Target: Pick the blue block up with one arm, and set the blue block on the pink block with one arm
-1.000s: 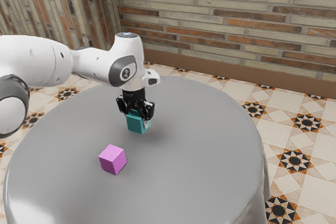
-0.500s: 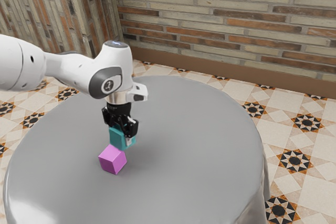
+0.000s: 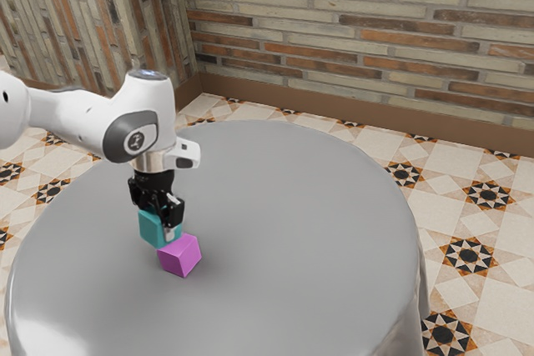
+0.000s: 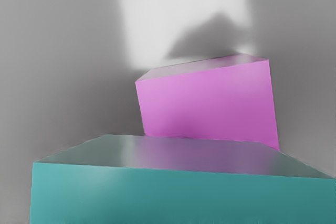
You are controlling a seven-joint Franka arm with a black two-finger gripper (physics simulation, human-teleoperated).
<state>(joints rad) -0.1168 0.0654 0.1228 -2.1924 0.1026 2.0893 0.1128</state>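
Simulated indoor room, courtyard-like: brick walls [image 3: 350, 14], patterned floor tiles [image 3: 467, 198], one round grey table [image 3: 334, 231]

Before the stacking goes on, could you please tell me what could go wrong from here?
1. The teal block, held in the gripper, hangs low beside the pink block, not squarely over it; a sideways move could shove the pink block.
2. Released off-centre, it might tip onto the table.

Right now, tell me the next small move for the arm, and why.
Probably a short shift toward the exterior view's right, without lowering yet. The gripper is shut on the blue block, which hangs to the exterior view's left of the pink block, not squarely over it. Lowering here would likely clip its edge.
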